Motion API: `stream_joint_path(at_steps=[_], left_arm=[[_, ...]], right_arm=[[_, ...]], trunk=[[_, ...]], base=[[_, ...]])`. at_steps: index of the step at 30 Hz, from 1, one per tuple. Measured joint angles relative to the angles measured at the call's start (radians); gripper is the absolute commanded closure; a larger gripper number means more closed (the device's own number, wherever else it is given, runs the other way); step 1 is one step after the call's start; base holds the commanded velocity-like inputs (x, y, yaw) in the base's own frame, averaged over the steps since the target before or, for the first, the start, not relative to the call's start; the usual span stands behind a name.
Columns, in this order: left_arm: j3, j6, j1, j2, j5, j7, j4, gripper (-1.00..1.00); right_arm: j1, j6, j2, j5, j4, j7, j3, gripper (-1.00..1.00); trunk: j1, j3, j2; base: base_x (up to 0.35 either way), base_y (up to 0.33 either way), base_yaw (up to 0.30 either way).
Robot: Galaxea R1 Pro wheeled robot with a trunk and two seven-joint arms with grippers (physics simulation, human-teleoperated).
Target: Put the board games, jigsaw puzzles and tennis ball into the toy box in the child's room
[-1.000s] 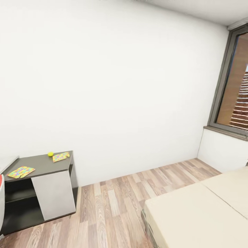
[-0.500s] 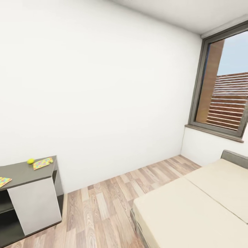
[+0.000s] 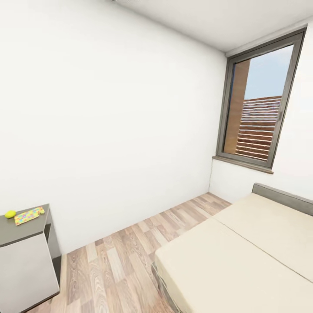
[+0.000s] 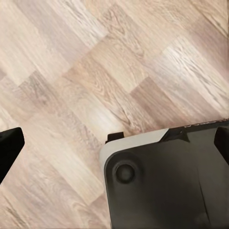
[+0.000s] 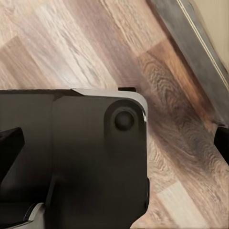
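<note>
One jigsaw puzzle (image 3: 29, 215) lies on the grey table (image 3: 21, 230) at the room's left edge, the tennis ball (image 3: 10, 214) just beside it. Across the wood-plank floor (image 3: 117, 256) stands the cream bed (image 3: 243, 256), under the window (image 3: 261, 117). Whether either gripper's fingers are apart or together, I cannot tell.

Your left wrist camera is showing black matte base panel with rounded corner (image 4: 167, 186), edged by thin light-grey rim, round black boss near that corner. Black fingertip (image 4: 8, 145) is poking in at frame edge. Your right wrist camera is showing same dark rounded-corner base panel (image 5: 81, 162), pale rim, circular black boss, plus black finger tip (image 5: 8, 145) at edge.
</note>
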Motion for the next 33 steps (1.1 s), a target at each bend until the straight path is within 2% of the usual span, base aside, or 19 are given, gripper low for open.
stream_joint_path(at_steps=[25, 33], left_arm=[[0.0, 0.0, 0.0, 0.001, 0.0, 0.0, 0.0, -1.0], [0.0, 0.0, 0.0, 0.001, 0.0, 0.0, 0.0, -1.0]], right_arm=[[0.0, 0.0, 0.0, 0.0, 0.0, 0.0, 0.0, -1.0], [0.0, 0.0, 0.0, 0.0, 0.0, 0.0, 0.0, -1.0]], trunk=[[0.0, 0.02, 0.0], [0.0, 0.026, 0.0]], base=[[-0.013, 0.008, -0.275], [-0.143, 0.0, -0.274]])
